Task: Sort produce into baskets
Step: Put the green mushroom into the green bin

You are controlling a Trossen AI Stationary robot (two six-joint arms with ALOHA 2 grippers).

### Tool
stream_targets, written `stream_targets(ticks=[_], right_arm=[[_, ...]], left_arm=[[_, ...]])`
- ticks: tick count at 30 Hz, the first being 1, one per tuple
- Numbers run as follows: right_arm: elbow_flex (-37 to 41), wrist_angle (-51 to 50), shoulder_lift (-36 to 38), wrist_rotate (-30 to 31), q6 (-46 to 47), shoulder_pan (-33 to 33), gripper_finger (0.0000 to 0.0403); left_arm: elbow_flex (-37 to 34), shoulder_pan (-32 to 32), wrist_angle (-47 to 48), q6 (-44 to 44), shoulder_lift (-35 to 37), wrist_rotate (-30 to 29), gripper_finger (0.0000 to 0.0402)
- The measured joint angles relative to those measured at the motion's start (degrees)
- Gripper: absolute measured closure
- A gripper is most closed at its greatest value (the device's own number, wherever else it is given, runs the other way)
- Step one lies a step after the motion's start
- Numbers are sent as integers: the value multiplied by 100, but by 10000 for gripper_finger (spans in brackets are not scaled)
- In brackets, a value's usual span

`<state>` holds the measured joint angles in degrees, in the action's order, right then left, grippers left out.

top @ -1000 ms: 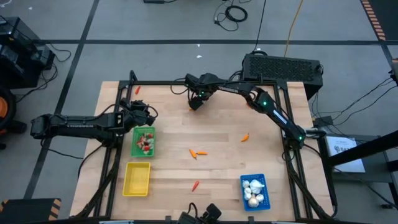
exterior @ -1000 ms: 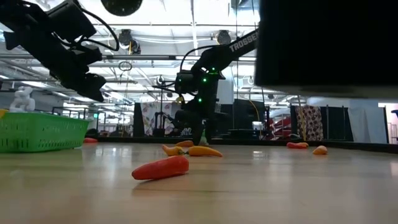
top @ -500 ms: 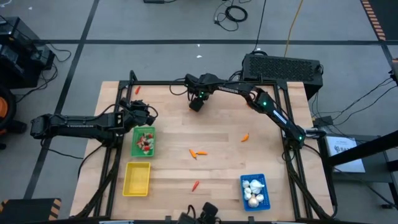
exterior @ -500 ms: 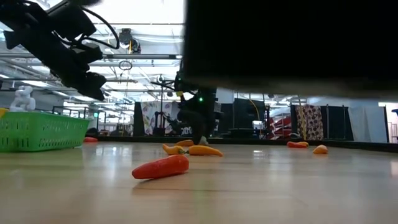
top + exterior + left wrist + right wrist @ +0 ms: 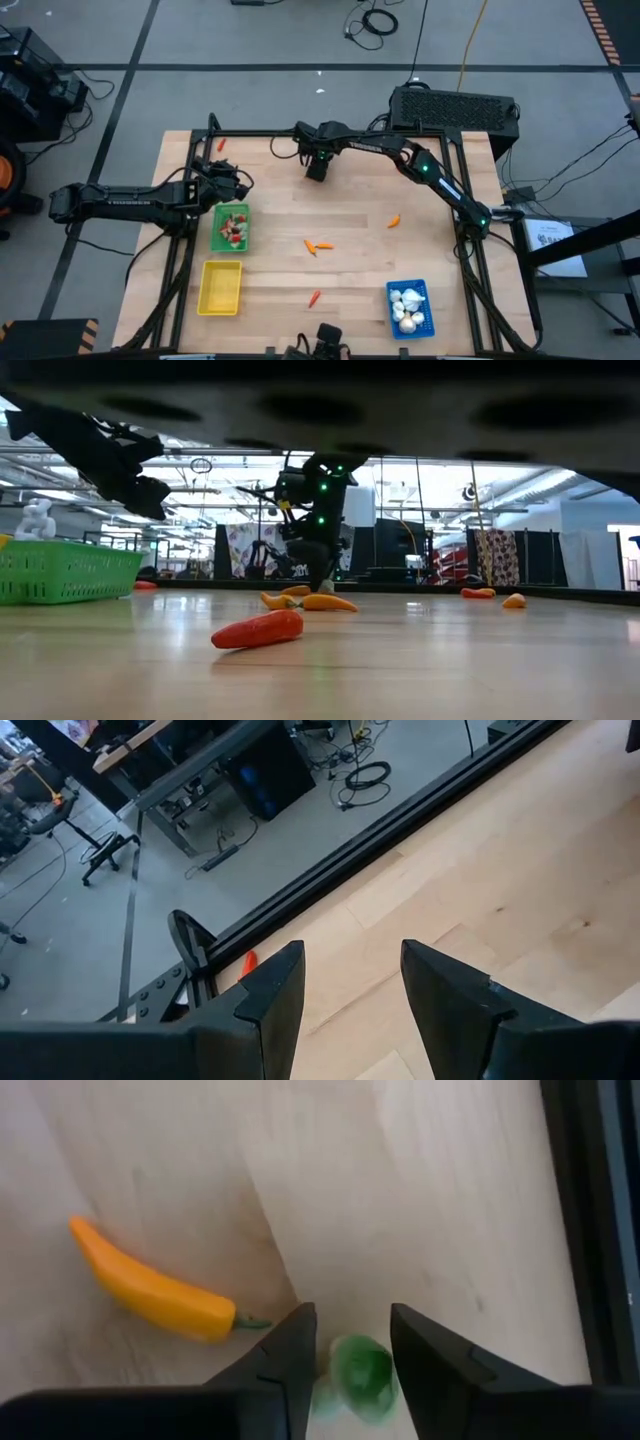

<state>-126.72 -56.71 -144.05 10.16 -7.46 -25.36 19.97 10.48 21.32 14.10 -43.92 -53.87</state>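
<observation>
My right gripper (image 5: 317, 168) is low over the table's far middle, closing on a small green piece (image 5: 362, 1372). An orange pepper (image 5: 150, 1295) lies on the wood just beside it. My left gripper (image 5: 238, 185) (image 5: 350, 990) is open and empty, above the far end of the green basket (image 5: 231, 227), which holds several red and pale bits. The yellow basket (image 5: 221, 287) stands near the left front. The blue basket (image 5: 408, 307) at the right front holds white bulbs. Loose orange pieces (image 5: 318, 245) (image 5: 394, 221) (image 5: 314, 297) lie on the table. My right gripper has the green piece (image 5: 350, 1360) between its two fingers, which point down from above. In the low view its tip (image 5: 324, 586) is down at table level; I cannot tell whether the piece is clear of the wood.
One more orange piece (image 5: 221, 143) lies at the far left corner by the frame. A black frame runs along the table's far edge (image 5: 330, 880). A dark shape fills the top of the low view (image 5: 400, 410).
My right gripper has stayed low at the table's far middle; its wrist has shifted a little toward the left edge. The dark shape close to the low camera has moved across that view. My left arm has kept still.
</observation>
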Motion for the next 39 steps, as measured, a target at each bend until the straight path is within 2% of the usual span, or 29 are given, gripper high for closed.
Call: stream_targets(ticks=[19, 27, 36, 39], right_arm=[[0, 105, 0, 41, -378, 54, 294], [-4, 406, 2, 89, -615, 90, 315], [-43, 93, 2, 774, -868, 237, 326], [-139, 38, 10, 836, -862, 265, 332]], left_arm=[[0, 0, 5, -1, 0, -172, 226], [0, 2, -26, -18, 1, -213, 226], [0, 2, -122, -144, 0, -216, 226], [0, 2, -138, -143, 0, -216, 226]])
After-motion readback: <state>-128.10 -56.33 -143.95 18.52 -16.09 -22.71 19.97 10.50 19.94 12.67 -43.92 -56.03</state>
